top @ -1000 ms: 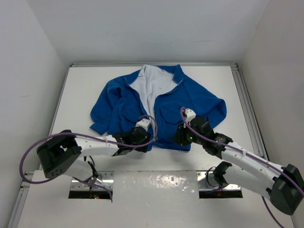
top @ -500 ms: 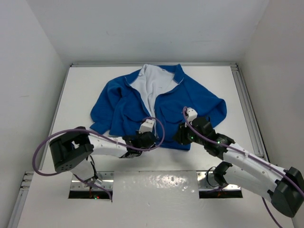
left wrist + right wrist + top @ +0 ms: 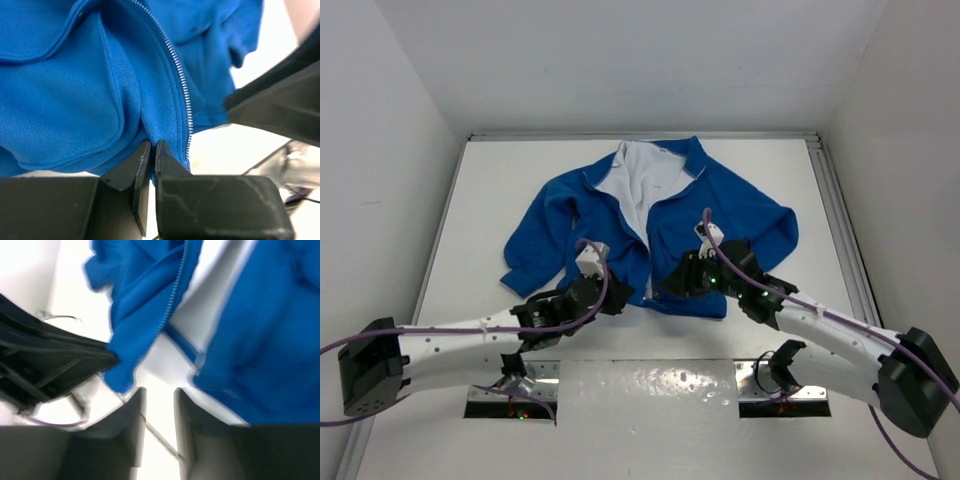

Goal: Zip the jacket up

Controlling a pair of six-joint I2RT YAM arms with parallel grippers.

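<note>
Left fingers [image 3: 170,167] rose, pinching jacket [image 3: 65,100]; right fingers [image 3: 131,426] apart.

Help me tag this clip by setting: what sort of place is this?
Probably a robotics lab test cell, not a home. Bare white walls box in a white table, the left arm and right arm are mounted at its near edge, and the jacket lies spread on it.

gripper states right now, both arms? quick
Left gripper: closed, pinching the jacket at its bottom hem beside the zipper.
Right gripper: open, holding nothing.
</note>
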